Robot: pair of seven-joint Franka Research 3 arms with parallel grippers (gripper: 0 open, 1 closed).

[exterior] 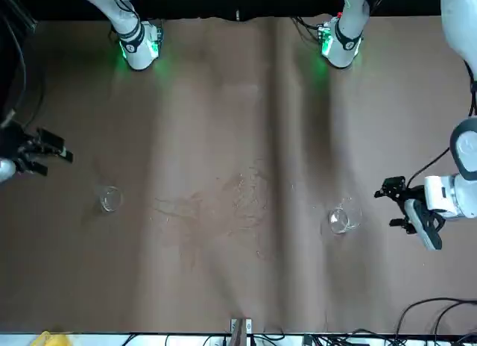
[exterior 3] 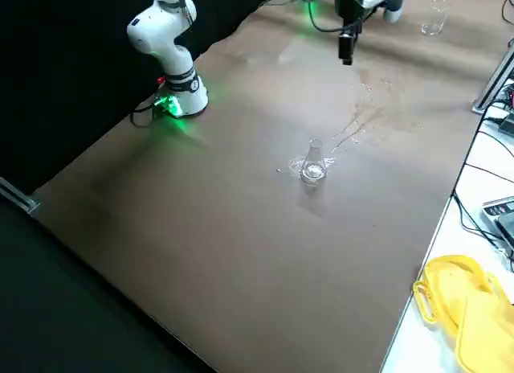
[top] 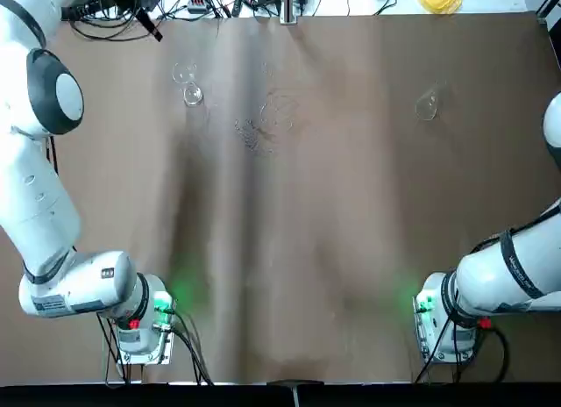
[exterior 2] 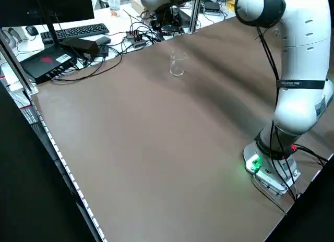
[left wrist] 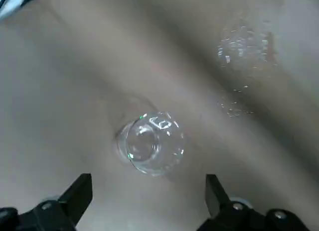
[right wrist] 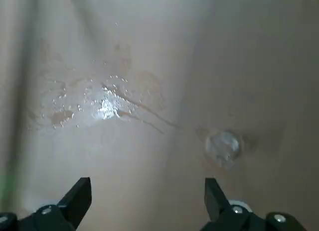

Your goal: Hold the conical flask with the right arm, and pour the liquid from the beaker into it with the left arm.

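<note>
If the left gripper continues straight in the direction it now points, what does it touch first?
Probably the beaker: it stands upright just ahead of the open left gripper, roughly centred between the fingers, nothing between. Depth is unclear; it could meet the table just short of the beaker.

No legible text; small markings on both arms too small to read.

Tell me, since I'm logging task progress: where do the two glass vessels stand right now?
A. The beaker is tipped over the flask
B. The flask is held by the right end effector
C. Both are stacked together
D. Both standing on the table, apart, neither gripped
D. The beaker and the conical flask stand far apart on the table, and the left end effector is open above the beaker without touching it.
</note>
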